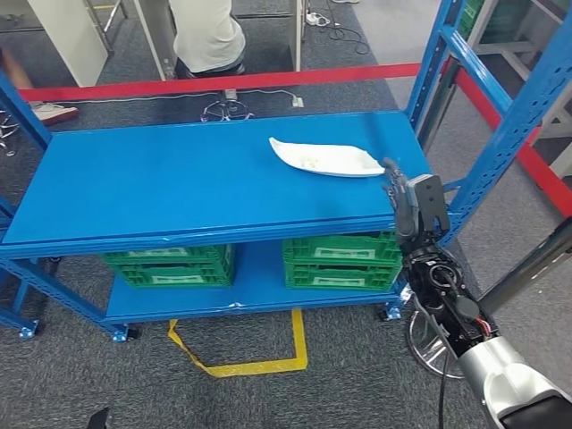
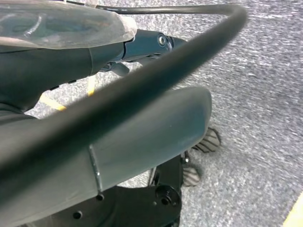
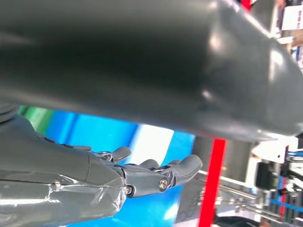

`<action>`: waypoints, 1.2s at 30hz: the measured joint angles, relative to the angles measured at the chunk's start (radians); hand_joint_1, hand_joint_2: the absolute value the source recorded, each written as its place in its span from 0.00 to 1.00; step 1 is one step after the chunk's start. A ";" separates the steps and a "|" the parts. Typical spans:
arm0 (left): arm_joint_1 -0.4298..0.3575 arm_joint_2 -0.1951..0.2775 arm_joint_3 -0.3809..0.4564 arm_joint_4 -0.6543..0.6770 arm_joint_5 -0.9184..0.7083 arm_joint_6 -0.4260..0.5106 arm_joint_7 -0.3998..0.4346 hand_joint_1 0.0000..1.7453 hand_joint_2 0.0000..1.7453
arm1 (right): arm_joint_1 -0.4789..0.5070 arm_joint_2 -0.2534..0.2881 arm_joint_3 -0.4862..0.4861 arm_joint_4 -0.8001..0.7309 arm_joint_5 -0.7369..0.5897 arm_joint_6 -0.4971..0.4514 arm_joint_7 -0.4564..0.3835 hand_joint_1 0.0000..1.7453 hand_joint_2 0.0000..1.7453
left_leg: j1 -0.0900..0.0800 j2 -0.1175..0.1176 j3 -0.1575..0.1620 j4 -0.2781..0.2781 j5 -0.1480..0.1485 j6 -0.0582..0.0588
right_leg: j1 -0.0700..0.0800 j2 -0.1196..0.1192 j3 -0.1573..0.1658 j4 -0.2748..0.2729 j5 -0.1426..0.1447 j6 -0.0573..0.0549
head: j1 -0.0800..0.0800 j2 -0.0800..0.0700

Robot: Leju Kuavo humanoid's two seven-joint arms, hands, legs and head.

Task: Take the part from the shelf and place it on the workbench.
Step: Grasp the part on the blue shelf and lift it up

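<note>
The part (image 1: 327, 159), a long flat white piece, lies on the blue shelf's top board (image 1: 169, 183), towards the right end. My right hand (image 1: 399, 198) is raised at the shelf's front right corner, just beside the part's right tip, fingers stretched out and holding nothing. In the right wrist view its fingers (image 3: 161, 175) reach out straight over the blue board, with the white part (image 3: 154, 142) beyond them. My left hand (image 2: 143, 45) hangs over the grey carpet, fingers straight, nothing in it.
Two stacks of green crates (image 1: 172, 265) (image 1: 340, 259) stand on the lower shelf board. Blue uprights (image 1: 519, 112) rise at the shelf's right end. A person (image 1: 206, 36) sits behind the red barrier tape (image 1: 222, 83). Yellow tape (image 1: 270, 365) marks the carpet in front.
</note>
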 joint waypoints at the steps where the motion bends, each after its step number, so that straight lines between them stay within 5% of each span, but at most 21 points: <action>1: -0.001 -0.001 0.000 0.000 0.001 0.000 0.000 0.00 0.00 | -0.005 0.001 0.001 0.001 0.000 0.002 -0.001 0.00 0.00 | -0.002 -0.001 0.002 0.003 -0.005 -0.005 | 0.000 0.000 0.026 -0.056 0.019 -0.005 | 0.004 0.000; 5: -0.003 -0.001 0.000 0.000 0.012 0.003 0.000 0.00 0.00 | -0.022 0.014 0.008 0.005 0.013 0.014 -0.004 0.00 0.00 | -0.003 -0.002 -0.003 0.009 -0.012 -0.025 | 0.003 0.004 0.051 -0.102 0.017 -0.027 | -0.003 0.000; 7: -0.003 -0.002 0.000 0.000 0.018 0.004 -0.001 0.00 0.00 | -0.039 0.023 0.012 0.009 0.026 0.016 -0.005 0.00 0.00 | -0.001 -0.002 -0.027 0.062 -0.039 -0.037 | -0.001 0.003 0.059 -0.109 0.017 -0.037 | -0.008 0.000; 10: -0.004 -0.002 0.000 0.000 0.027 0.007 -0.001 0.00 0.00 | -0.061 0.043 0.024 0.024 0.038 0.020 -0.007 0.00 0.00 | 0.005 -0.001 -0.147 0.265 -0.108 -0.050 | -0.002 0.002 0.068 -0.112 0.010 -0.046 | -0.027 0.000; 12: -0.002 -0.004 0.000 0.000 0.031 0.007 -0.001 0.00 0.00 | -0.062 0.053 0.032 0.036 0.040 0.021 -0.010 0.00 0.00 | 0.008 -0.001 -0.197 0.317 -0.096 -0.054 | -0.002 0.001 0.077 -0.112 0.002 -0.047 | -0.037 0.000; 15: -0.002 -0.004 0.000 0.000 0.033 0.008 -0.001 0.00 0.00 | -0.071 0.062 0.039 0.051 0.041 0.022 -0.017 0.00 0.00 | 0.011 0.006 -0.136 0.138 0.022 -0.051 | -0.002 -0.002 0.096 -0.112 -0.014 -0.040 | -0.048 0.000; 17: -0.003 -0.003 0.000 0.000 0.034 0.010 -0.001 0.00 0.00 | -0.081 0.066 0.042 0.060 0.041 0.024 -0.022 0.00 0.00 | 0.008 0.011 -0.091 0.033 0.058 -0.042 | 0.002 -0.002 0.103 -0.113 -0.026 -0.029 | -0.053 0.000; 22: -0.003 -0.004 0.000 0.000 0.039 0.010 -0.001 0.00 0.00 | -0.089 0.072 0.048 0.074 0.044 0.025 -0.029 0.00 0.00 | 0.007 0.005 -0.067 0.008 0.045 -0.009 | 0.001 -0.006 0.094 -0.078 -0.066 -0.003 | -0.039 0.000; 26: -0.003 -0.005 0.000 0.000 0.044 0.010 -0.001 0.00 0.00 | -0.083 0.073 0.053 0.083 0.050 0.021 -0.028 0.00 0.00 | 0.002 -0.003 -0.046 0.007 0.028 0.009 | 0.002 -0.005 -0.046 0.183 -0.158 0.001 | -0.019 0.000; 28: -0.001 -0.005 0.000 0.000 0.044 0.010 -0.002 0.00 0.00 | -0.075 0.073 0.057 0.087 0.053 0.018 -0.026 0.00 0.00 | -0.001 -0.013 -0.031 0.007 0.017 0.010 | 0.002 -0.005 -0.062 0.177 -0.116 -0.002 | -0.012 0.000; 31: 0.000 -0.008 0.000 0.000 0.045 0.010 -0.003 0.00 0.00 | -0.076 0.072 0.058 0.091 0.056 0.015 -0.024 0.00 0.00 | -0.005 -0.026 -0.006 0.008 0.000 0.005 | 0.007 0.007 0.014 -0.028 0.008 -0.021 | 0.001 0.000; 33: -0.001 -0.009 0.000 0.000 0.045 0.010 -0.004 0.00 0.00 | -0.079 0.072 0.059 0.091 0.057 0.015 -0.024 0.00 0.00 | -0.004 -0.031 -0.005 0.009 -0.006 -0.004 | 0.013 0.015 0.047 -0.096 0.024 -0.030 | 0.003 0.000; 36: -0.001 -0.008 0.000 0.000 0.045 0.010 -0.004 0.00 0.00 | -0.079 0.074 0.060 0.091 0.059 0.015 -0.022 0.00 0.00 | -0.003 -0.031 -0.008 0.016 -0.014 -0.019 | 0.009 0.012 0.063 -0.115 0.020 -0.037 | 0.000 0.000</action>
